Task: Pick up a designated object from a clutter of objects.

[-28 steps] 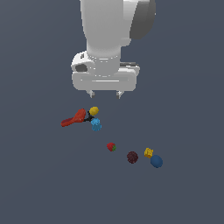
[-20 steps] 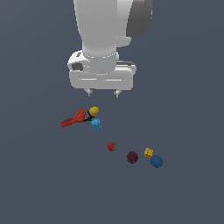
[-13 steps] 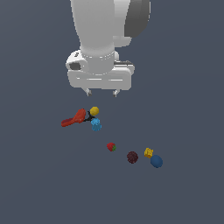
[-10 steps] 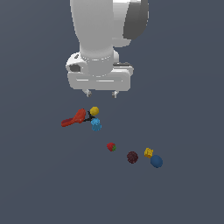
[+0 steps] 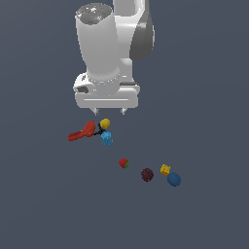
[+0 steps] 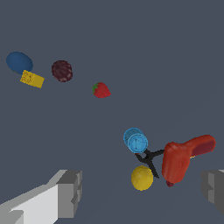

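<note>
The designated object, a mustard-yellow ball (image 5: 104, 123) (image 6: 142, 178), lies near a red flat tool (image 5: 82, 132) (image 6: 181, 158) and close to a light-blue knobbly piece (image 5: 107, 139) (image 6: 135, 140). A thin black part joins these in the wrist view. My gripper (image 5: 109, 112) (image 6: 142, 189) hangs open high above the ball, its fingers (image 6: 70, 192) spread wide to either side of it. Nothing is between them. The rest of the clutter trails off: strawberry (image 5: 124, 163), dark maroon ball (image 5: 147, 174), yellow cube (image 5: 165, 169), blue ball (image 5: 174, 179).
The red tool's handle (image 6: 201, 145) points away from the ball, toward the exterior view's left. The strawberry (image 6: 101, 90), maroon ball (image 6: 62, 71), yellow cube (image 6: 32, 79) and blue ball (image 6: 19, 62) lie well apart from the gripper on a plain dark grey floor.
The gripper has shifted slightly toward the exterior view's left and come down closer to the yellow ball. Its fingers stayed open. None of the objects moved.
</note>
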Controlling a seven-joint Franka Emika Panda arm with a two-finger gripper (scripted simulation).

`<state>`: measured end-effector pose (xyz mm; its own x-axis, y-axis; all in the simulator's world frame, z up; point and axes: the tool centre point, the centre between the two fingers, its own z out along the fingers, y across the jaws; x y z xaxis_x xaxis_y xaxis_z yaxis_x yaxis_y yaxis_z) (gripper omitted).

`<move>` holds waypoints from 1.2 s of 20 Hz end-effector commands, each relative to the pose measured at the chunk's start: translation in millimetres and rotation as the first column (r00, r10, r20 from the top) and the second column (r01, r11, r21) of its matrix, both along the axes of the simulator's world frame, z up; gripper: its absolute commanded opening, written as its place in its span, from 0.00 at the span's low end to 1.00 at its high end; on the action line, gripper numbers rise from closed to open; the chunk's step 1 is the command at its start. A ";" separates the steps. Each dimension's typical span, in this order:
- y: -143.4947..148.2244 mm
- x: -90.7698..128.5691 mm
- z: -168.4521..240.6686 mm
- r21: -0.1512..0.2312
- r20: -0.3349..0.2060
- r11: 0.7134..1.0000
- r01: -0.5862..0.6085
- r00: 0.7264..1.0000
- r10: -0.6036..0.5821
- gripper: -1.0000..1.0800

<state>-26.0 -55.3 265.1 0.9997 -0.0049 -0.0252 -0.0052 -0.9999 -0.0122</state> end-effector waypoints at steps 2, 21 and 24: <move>-9.1 -9.1 -25.2 0.003 0.004 0.999 -0.032 0.999 0.032 0.96; -55.1 -106.1 -159.3 -0.003 0.024 0.975 -0.224 0.974 0.224 0.96; -58.3 -119.6 -170.3 -0.006 0.025 0.970 -0.243 0.970 0.243 0.96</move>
